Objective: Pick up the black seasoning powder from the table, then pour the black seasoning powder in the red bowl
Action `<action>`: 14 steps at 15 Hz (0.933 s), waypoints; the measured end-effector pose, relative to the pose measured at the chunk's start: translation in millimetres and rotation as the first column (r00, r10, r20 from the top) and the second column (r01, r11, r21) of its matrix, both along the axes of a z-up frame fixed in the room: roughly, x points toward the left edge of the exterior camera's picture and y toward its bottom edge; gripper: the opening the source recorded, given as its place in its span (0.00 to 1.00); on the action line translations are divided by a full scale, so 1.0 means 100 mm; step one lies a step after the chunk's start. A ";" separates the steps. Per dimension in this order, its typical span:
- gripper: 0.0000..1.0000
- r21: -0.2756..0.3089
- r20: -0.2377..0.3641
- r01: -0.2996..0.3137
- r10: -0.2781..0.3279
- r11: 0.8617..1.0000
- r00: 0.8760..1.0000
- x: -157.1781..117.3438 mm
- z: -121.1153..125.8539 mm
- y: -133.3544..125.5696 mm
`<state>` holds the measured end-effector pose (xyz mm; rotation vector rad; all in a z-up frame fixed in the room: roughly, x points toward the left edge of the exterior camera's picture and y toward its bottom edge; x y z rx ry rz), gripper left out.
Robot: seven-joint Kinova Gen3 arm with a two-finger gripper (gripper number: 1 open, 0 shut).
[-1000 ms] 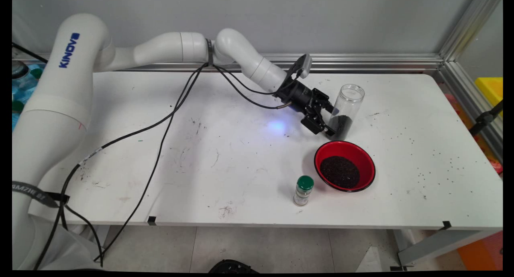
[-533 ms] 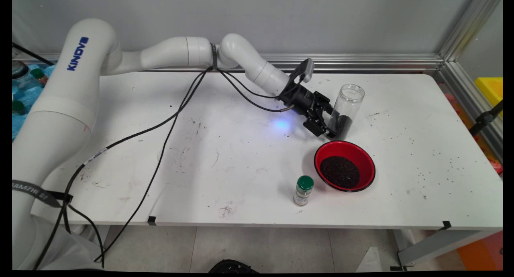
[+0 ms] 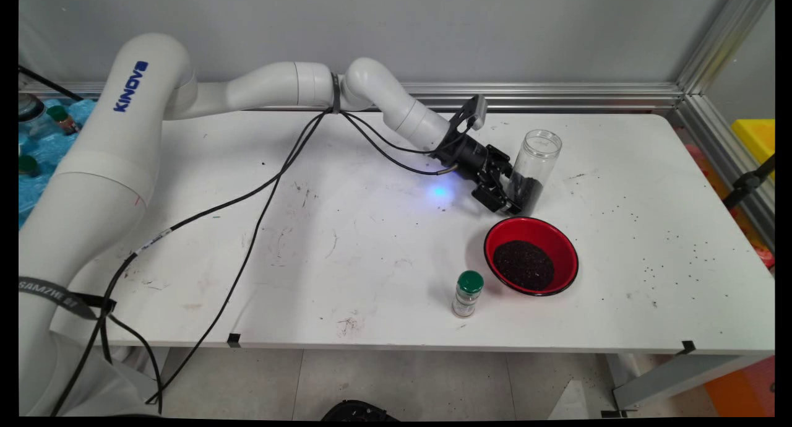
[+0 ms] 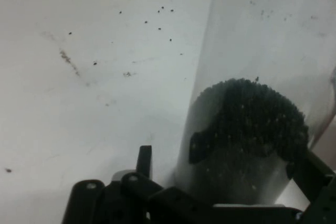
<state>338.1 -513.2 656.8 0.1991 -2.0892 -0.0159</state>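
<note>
Where black granules fill clear cylindrical jar base, fingers bracket it.

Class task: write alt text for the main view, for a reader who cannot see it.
A white arm's end effector brackets the base of an upright clear jar partly filled with dark grains. In front stand a red bowl of the same grains and a small green-capped bottle, on a white table.

jar: clear plastic, smooth | bowl: glossy red | surface: matt white, scuffed | gripper: matt black
</note>
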 end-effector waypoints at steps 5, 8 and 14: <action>1.00 0.032 -0.020 -0.004 0.005 0.999 1.000 -0.02 -0.02 0.01; 0.00 0.051 -0.029 -0.006 0.008 0.999 1.000 -0.02 -0.03 0.04; 0.00 0.069 -0.031 -0.010 0.012 0.998 0.999 0.01 -0.06 0.07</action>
